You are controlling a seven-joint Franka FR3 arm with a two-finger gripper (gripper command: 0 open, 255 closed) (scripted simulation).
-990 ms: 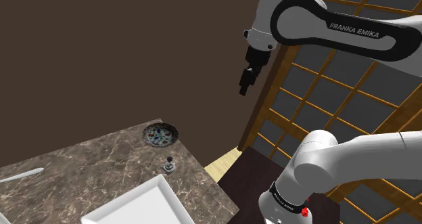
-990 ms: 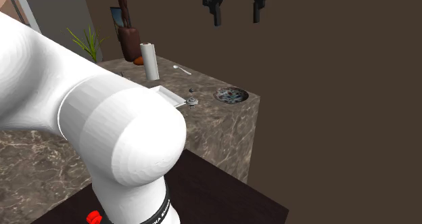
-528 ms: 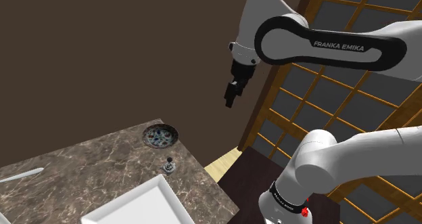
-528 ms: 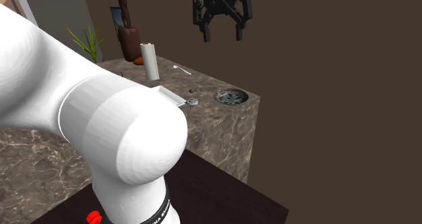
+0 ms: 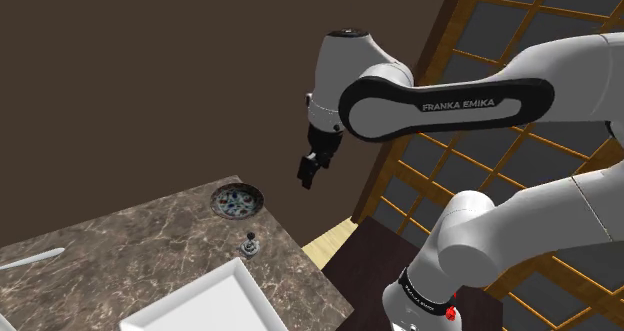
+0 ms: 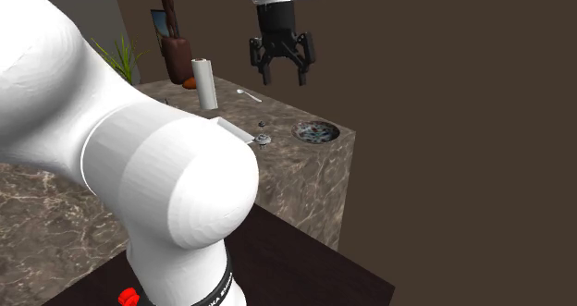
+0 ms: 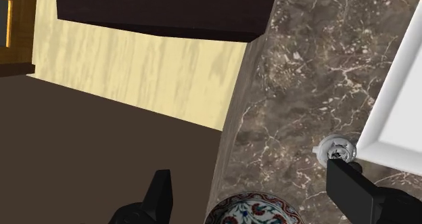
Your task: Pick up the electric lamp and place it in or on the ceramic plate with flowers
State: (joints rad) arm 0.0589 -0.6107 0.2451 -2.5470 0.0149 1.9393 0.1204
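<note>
Shoulder view frames show the end effector lower and nearer the surface than a second ago, when it hung high against the lattice wall. It now hovers above the surface's far corner, with its fingers spread and nothing between them. This looks like the approach stage, and the grasp is not yet begun.

The lamp, a small dark-topped thing on a pale base, stands untouched near the surface's edge. It sits between the flowered plate at the corner and the near corner of a white tray. In the wrist view the lamp sits just beside one finger, so a small sideways correction seems needed before descending.

The surface is brown veined marble. A spoon and a white cylinder sit toward its far side. Pale wood floor shows beyond the edge, with dark brown walls around.
</note>
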